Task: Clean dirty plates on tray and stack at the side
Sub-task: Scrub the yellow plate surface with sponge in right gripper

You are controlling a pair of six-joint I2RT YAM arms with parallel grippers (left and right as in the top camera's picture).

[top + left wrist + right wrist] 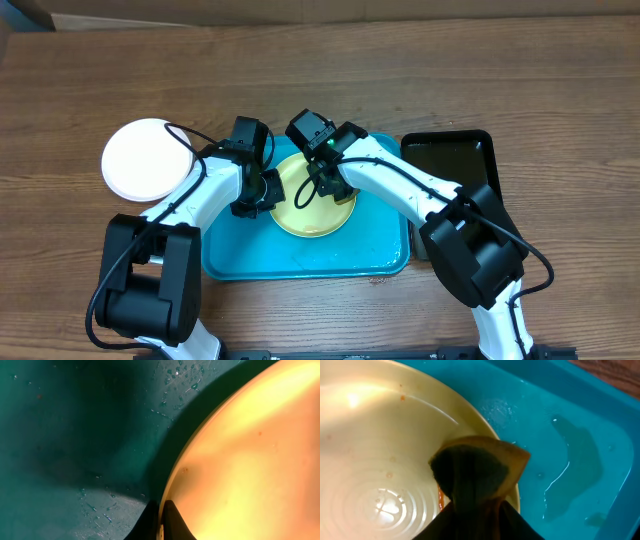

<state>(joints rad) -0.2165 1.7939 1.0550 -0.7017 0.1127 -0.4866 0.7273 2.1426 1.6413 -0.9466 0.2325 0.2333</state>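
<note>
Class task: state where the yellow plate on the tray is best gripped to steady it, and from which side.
Probably the plate's left rim, coming from the left with jaws astride the edge, as the left gripper does. The plate is wide and shallow, so only its thin rim fits between jaws.

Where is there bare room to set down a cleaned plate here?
Bare tabletop behind the blue tray and black tray, and left of the white plate. Crowded: tray's middle, left gripper and right gripper on the yellow plate.
</note>
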